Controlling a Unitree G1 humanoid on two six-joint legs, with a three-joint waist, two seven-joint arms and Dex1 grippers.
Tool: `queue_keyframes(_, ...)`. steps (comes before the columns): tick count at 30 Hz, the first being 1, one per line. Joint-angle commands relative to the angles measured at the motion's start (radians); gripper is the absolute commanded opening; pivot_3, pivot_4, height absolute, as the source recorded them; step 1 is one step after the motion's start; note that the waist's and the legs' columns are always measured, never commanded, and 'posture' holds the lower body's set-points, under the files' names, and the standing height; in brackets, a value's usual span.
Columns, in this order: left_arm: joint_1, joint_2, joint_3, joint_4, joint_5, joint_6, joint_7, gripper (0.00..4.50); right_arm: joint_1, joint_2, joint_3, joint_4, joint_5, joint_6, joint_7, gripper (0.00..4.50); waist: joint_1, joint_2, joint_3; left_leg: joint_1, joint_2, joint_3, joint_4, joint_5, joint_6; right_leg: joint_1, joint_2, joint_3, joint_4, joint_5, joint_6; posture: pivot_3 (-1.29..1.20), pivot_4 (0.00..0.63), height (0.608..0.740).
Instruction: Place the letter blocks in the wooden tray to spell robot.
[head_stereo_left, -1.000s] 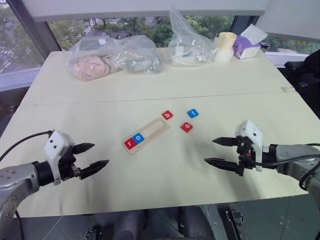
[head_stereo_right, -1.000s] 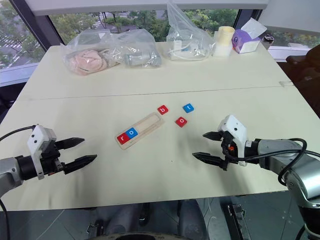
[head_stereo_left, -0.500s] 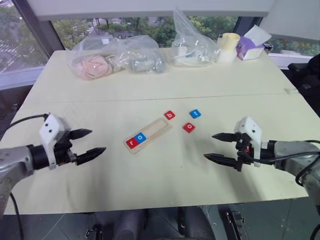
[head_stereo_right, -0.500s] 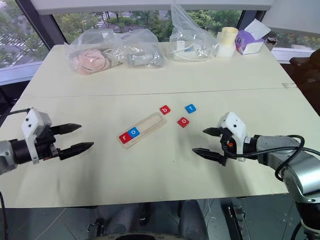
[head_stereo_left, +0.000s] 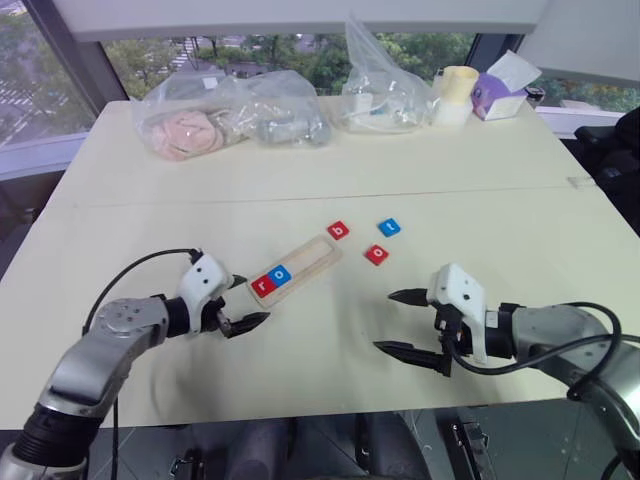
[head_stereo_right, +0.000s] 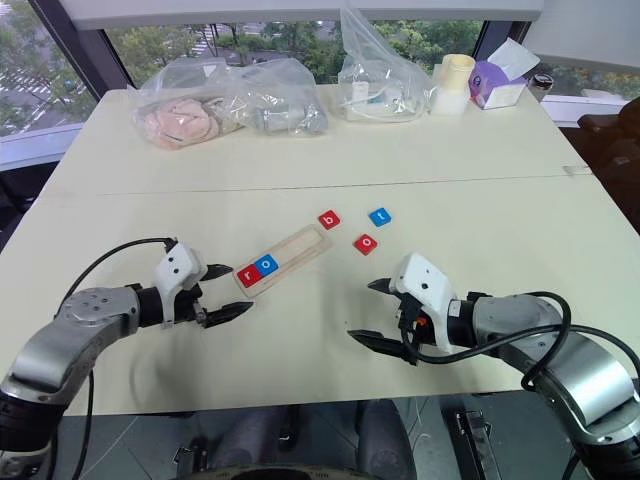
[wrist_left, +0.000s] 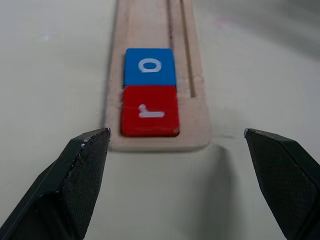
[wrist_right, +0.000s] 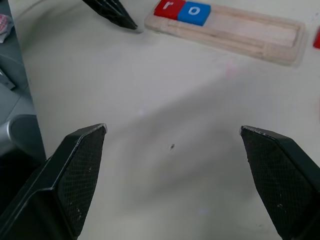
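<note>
1. Left gripper (head_stereo_left: 243, 318): we see both black fingers spread wide and empty, tips just beside the near end of the wooden tray (head_stereo_left: 318, 257); it has come in from the surface's left edge since a second ago.
2. Right gripper (head_stereo_left: 408, 324): fingers wide apart, nothing held, hovering over bare surface (head_stereo_left: 300, 370); it has drifted toward the middle.
3. Count: five letter blocks, three red, two blue. Two sit in the tray's slot at its near end, touching: red "r" (wrist_left: 149, 110), then blue "o" (wrist_left: 149, 66).
4. Three lie loose beyond the tray's far end: red "b" (head_stereo_left: 339, 230), blue "t" (head_stereo_left: 389, 227), red "o" (head_stereo_left: 377, 254). None have shifted.
5. Tray: pale wood, long, narrow, shallow recess. Blocks: flat squares, white lowercase letters.
6. Far edge: three clear plastic bags (head_stereo_left: 232, 112), a pale roll (head_stereo_left: 455, 90), a purple tissue box (head_stereo_left: 497, 97).
</note>
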Motion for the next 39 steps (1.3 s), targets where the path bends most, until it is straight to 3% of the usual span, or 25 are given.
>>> queue_keyframes(1, -0.008, -0.015, -0.024, 0.014, 0.053, -0.025, 0.031, 4.5, -0.01, 0.014, -0.026, -0.032, 0.026, 0.004, -0.02, 4.4, 0.0, 0.0, 0.0, 0.001, 0.0, 0.0, 0.0, 0.0, 0.0, 0.0, 0.0, 0.0, 0.0, 0.0, 0.0, 0.0, 0.15, 0.74)
queue_keyframes(11, -0.05, -0.113, -0.064, 0.112, 0.14, -0.087, 0.09, 4.5, -0.042, 0.022, -0.013, -0.019, 0.031, 0.009, -0.045, 4.4, 0.006, 0.001, -0.001, 0.002, 0.0, 0.0, 0.002, 0.0, 0.0, 0.004, 0.0, 0.0, 0.001, 0.0, 0.0, 0.0, 0.15, 0.74)
queue_keyframes(16, -0.037, -0.113, -0.111, 0.122, 0.184, -0.08, 0.079, 4.5, -0.046, 0.023, -0.012, -0.007, 0.021, 0.0, -0.05, 4.4, 0.009, 0.001, -0.003, 0.004, 0.0, 0.0, 0.002, 0.0, 0.0, 0.006, 0.0, 0.0, 0.0, 0.0, 0.0, 0.0, 0.15, 0.74)
queue_keyframes(21, -0.038, -0.114, -0.104, 0.122, 0.181, -0.077, 0.075, 3.13, -0.032, 0.019, -0.021, -0.002, 0.015, -0.012, -0.045, 4.5, 0.018, 0.002, -0.004, 0.005, 0.0, 0.0, 0.002, 0.0, 0.0, 0.006, 0.0, 0.0, 0.0, 0.0, 0.0, 0.0, 0.15, 0.74)
queue_keyframes(24, -0.057, -0.109, -0.099, 0.125, 0.177, -0.09, 0.061, 3.13, -0.022, 0.018, -0.028, 0.004, 0.012, -0.02, -0.044, 4.5, 0.023, 0.002, -0.004, 0.005, 0.0, 0.0, 0.002, 0.0, 0.0, 0.006, 0.001, 0.0, 0.0, 0.0, 0.0, 0.0, 0.15, 0.74)
queue_keyframes(28, -0.081, -0.046, -0.113, 0.125, 0.16, -0.189, -0.08, 3.13, -0.018, 0.035, -0.068, 0.04, 0.024, -0.026, -0.056, 4.5, 0.023, 0.002, -0.004, 0.004, 0.0, 0.0, 0.002, 0.0, 0.0, 0.006, 0.001, 0.0, 0.0, 0.0, 0.0, 0.0, 0.15, 0.74)
queue_keyframes(34, -0.294, 0.023, -0.183, 0.428, 0.218, -0.519, -0.371, 3.13, -0.019, 0.091, -0.113, 0.122, 0.003, -0.062, -0.087, 4.5, 0.028, 0.002, -0.004, 0.002, 0.001, 0.003, 0.002, 0.0, 0.0, 0.003, 0.002, -0.003, 0.0, 0.001, -0.001, 0.0, 0.15, 0.74)
queue_keyframes(39, -0.488, -0.082, -0.245, 0.747, 0.27, -0.761, -0.48, 3.13, -0.004, 0.135, -0.117, 0.127, -0.033, -0.09, -0.136, 4.5, 0.026, 0.002, -0.004, 0.001, 0.001, 0.005, 0.002, 0.0, 0.0, 0.004, 0.001, -0.002, 0.0, 0.001, -0.001, 0.0, 0.15, 0.74)
